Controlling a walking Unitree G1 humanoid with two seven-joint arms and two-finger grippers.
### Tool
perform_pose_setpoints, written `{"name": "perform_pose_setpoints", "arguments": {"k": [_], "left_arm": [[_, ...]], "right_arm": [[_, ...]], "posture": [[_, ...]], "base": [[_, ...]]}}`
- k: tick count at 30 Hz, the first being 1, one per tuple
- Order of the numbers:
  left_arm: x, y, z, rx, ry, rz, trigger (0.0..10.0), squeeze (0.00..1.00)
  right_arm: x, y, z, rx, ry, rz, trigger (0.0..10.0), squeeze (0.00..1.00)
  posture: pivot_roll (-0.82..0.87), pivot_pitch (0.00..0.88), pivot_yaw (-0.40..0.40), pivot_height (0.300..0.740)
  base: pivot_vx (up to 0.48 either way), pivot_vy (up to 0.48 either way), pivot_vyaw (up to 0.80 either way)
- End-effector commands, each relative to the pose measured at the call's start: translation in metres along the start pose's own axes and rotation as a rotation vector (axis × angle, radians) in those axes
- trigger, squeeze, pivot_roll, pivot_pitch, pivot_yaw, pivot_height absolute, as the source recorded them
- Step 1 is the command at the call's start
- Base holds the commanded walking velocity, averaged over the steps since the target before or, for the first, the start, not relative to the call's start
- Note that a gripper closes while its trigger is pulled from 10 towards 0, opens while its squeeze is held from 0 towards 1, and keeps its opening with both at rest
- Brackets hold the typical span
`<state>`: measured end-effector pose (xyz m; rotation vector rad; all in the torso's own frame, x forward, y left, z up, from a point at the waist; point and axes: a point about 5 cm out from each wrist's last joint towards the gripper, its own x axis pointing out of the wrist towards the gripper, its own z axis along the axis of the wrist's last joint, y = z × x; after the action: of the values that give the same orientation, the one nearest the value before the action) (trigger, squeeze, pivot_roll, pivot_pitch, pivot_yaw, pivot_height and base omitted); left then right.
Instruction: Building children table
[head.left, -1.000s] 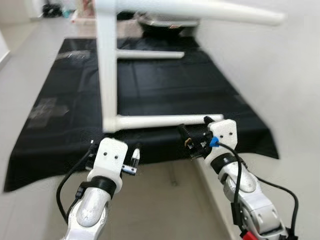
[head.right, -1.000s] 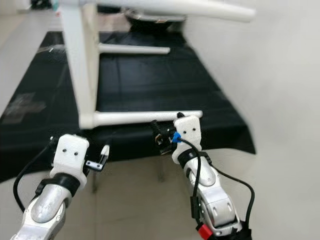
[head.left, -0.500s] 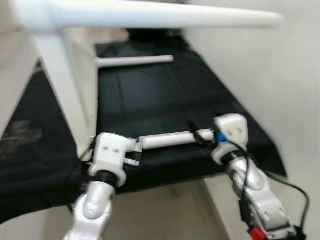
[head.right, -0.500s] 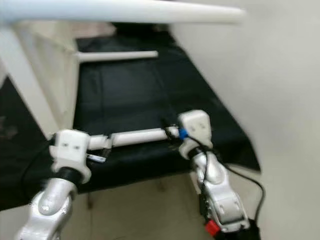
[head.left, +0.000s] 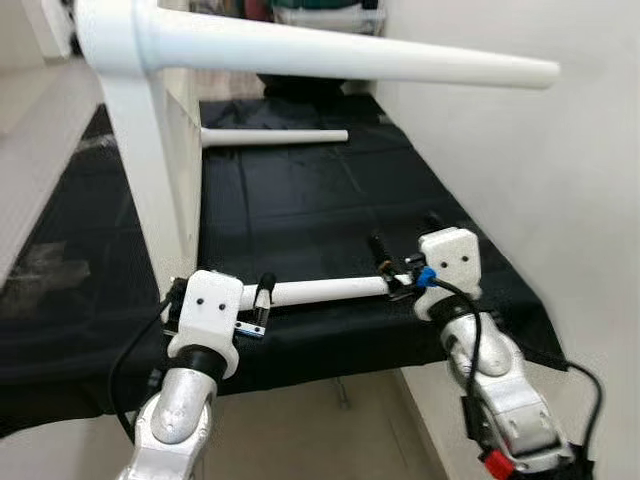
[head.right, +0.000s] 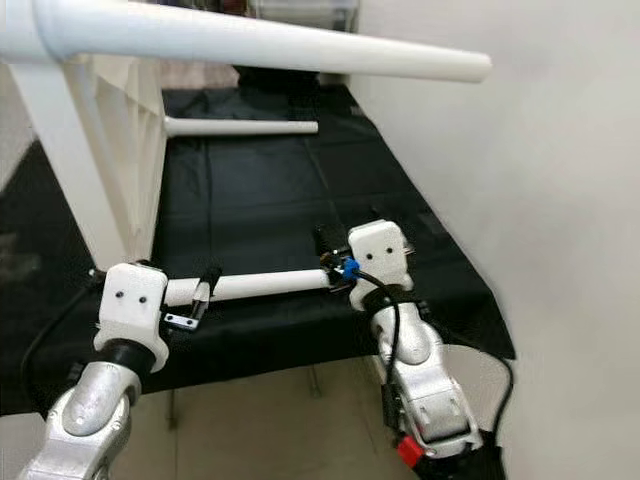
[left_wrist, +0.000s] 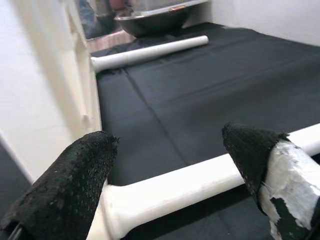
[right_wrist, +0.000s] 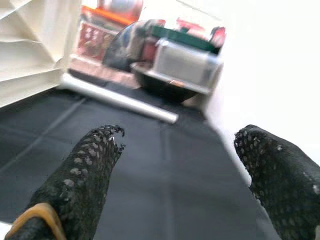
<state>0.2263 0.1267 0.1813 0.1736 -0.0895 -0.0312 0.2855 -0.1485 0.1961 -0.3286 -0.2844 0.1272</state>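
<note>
- The white table frame (head.left: 150, 170) is standing tipped on its side on the black mat (head.left: 320, 200), one leg (head.left: 400, 68) jutting out overhead toward the wall (head.left: 560, 180).
- The lowest leg (head.left: 325, 291) is lying level just above the mat's near edge.
- The left gripper (left_wrist: 170, 165) is straddling that leg near its joint, fingers (left_wrist: 70, 180) spread wide.
- The right gripper (head.left: 390, 270) is hovering at the leg's free end, fingers parted, gripping nothing.
- Another leg (head.left: 275, 136) is reaching across the mat's far end.
</note>
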Motion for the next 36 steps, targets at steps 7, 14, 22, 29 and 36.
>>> {"name": "perform_pose_setpoints", "arguments": {"k": [7,14,22,29,36], "left_arm": [[0.008,0.004,-0.012,-0.034,0.030,-0.014,10.0,0.00],[0.028,0.008,-0.011,-0.030,-0.001,-0.037,10.0,0.00],[0.044,-0.001,-0.005,-0.022,-0.044,-0.063,10.0,0.00],[0.048,-0.001,-0.008,-0.029,-0.041,-0.060,10.0,0.00],[0.055,0.003,-0.015,-0.025,-0.031,-0.048,10.0,0.00]], "right_arm": [[0.010,-0.024,0.021,-0.365,-0.162,-0.178,10.0,1.00],[0.028,-0.032,0.040,-0.570,-0.268,-0.345,10.0,0.00],[0.042,-0.028,0.051,-0.723,-0.366,-0.371,10.0,0.00],[0.050,-0.034,0.064,-0.789,-0.424,-0.453,10.0,0.00],[0.060,-0.038,0.079,-0.841,-0.498,-0.533,10.0,0.00]], "posture": [[0.10,0.077,-0.063,0.740],[0.09,0.081,-0.061,0.740],[0.09,0.094,-0.062,0.740],[0.09,0.099,-0.062,0.740],[0.09,0.105,-0.062,0.740]], "base": [[0.000,0.000,0.00],[0.000,0.000,0.00],[0.000,0.000,0.00],[0.000,0.000,0.00],[0.000,0.000,0.00]]}}
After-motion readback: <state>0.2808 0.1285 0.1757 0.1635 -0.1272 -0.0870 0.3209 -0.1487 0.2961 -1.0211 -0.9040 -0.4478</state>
